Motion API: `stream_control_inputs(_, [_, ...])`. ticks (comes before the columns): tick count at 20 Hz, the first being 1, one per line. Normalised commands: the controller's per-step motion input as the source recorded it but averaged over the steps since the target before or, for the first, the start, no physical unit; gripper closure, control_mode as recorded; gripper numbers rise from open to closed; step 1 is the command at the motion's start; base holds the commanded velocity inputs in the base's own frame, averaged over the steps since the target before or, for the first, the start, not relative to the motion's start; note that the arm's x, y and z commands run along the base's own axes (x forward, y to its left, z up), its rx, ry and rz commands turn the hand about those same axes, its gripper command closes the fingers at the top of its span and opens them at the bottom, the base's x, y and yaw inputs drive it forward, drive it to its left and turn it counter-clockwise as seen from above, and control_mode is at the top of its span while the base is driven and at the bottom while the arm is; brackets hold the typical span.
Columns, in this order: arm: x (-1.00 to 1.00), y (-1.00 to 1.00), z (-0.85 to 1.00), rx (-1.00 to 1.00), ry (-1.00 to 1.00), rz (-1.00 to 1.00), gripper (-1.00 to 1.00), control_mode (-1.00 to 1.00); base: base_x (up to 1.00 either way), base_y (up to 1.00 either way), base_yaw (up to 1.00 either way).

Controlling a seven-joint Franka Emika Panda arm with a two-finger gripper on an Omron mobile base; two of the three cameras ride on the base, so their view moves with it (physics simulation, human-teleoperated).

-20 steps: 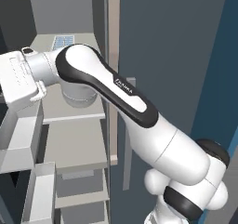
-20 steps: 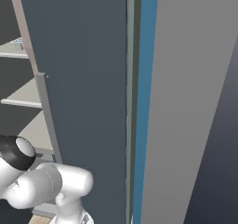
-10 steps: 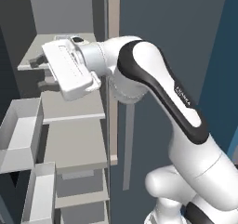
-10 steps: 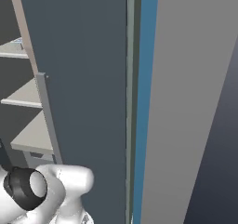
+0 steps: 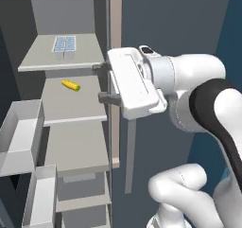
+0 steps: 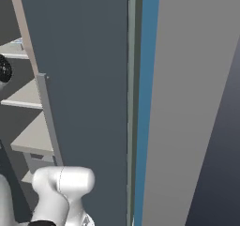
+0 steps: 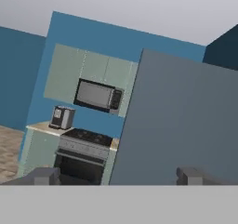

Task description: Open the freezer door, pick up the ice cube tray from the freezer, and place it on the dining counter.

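On the top light grey shelf, at eleven o'clock, lay the small white blue-celled ice cube tray (image 5: 64,44). Empty pincer (image 5: 104,82), fingers spread, had swung away from it; pickup pending.

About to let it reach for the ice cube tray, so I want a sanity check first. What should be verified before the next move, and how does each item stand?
1. Freezer open: ok, shelves exposed.
2. Ice cube tray visible and unobstructed: ok, flat on the top shelf.
3. Hand empty and open: ok, fingers apart, nothing between.
4. Hand aimed at tray: not ok; the hand view faces the stove and microwave.
5. Yellow item clear of tray: ok, one shelf lower.
6. Dining counter free: cannot tell.
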Motion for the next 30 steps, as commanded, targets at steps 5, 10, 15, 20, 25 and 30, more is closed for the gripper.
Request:
stream_control_inputs(5, [-0.11, -1.0, 0.0, 0.0, 0.02, -0.32, -1.0, -1.0, 0.0, 0.0, 0.0])
stream_control_inputs(10, [0.0, -1.0, 0.05, 0.0, 0.11, -0.37, -1.0, -1.0, 0.0, 0.0, 0.0])
stream_control_inputs(15, [0.0, -0.86, 0.13, 0.0, 0.19, -0.38, -1.0, -1.0, 0.0, 0.0, 0.0])
stream_control_inputs(20, [0.0, -0.59, 0.05, 0.0, 0.23, -0.36, -1.0, -1.0, 0.0, 0.0, 0.0])
stream_control_inputs(25, [0.01, -0.4, 0.0, 0.0, 0.23, -0.29, -1.0, -1.0, 0.0, 0.0, 0.0])
stream_control_inputs(30, [0.03, -0.18, 0.0, 0.0, 0.21, -0.31, -1.0, -1.0, 0.0, 0.0, 0.0])
